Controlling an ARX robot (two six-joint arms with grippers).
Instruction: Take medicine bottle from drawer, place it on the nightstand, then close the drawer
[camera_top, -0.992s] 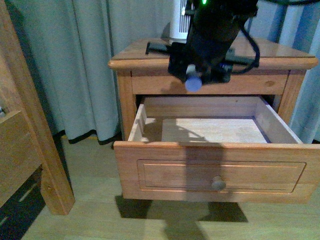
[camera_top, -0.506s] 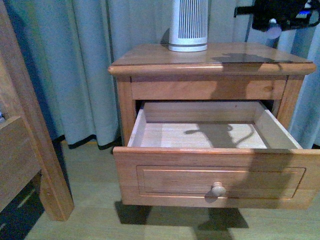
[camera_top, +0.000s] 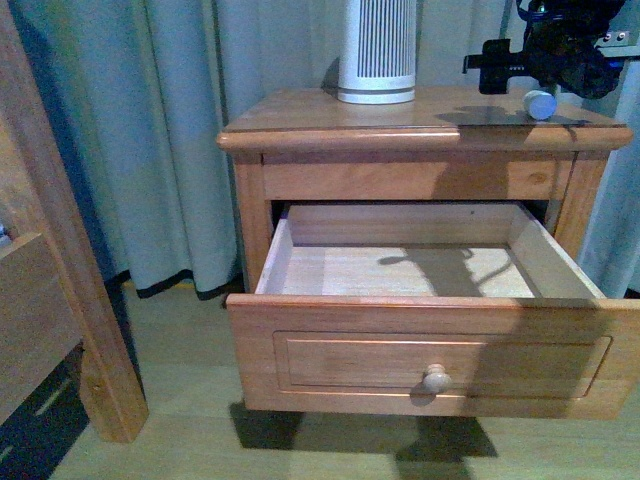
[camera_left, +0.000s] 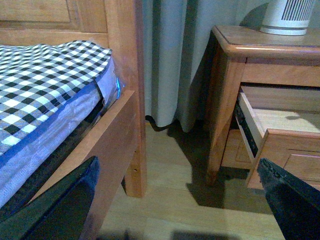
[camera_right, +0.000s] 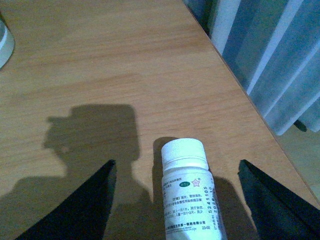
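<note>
Lower than half a second before, the medicine bottle (camera_top: 540, 104) had come down from mid-air to the tabletop of the nightstand (camera_top: 300, 120), near its right front corner. Seen from the right wrist, the bottle pointed its white cap away from the camera with its printed label up. Its shadow lay close against it on the wood, but whether it rested fully there could not be told. The right claw (camera_right: 176, 162) stood apart around it, with a dark finger (camera_right: 85, 215) on each side and bare wood showing between each finger and the bottle.

Farther back and to the left on the same tabletop stood a ribbed white cylinder (camera_top: 376, 50), well apart from the bottle. Below the tabletop the drawer (camera_top: 420, 350) was pulled far out. A shadow crossed its pale inside, and its round knob (camera_top: 435, 378) faced forward. A grey curtain (camera_top: 200, 120) hung behind the nightstand.

The left claw (camera_left: 177, 161) was well away from all this, low beside the bed frame (camera_left: 131, 100). Its two fingers were spread wide over the wooden floor (camera_left: 170, 190). A checked cover (camera_left: 45, 75) lay on the bed next to it.
</note>
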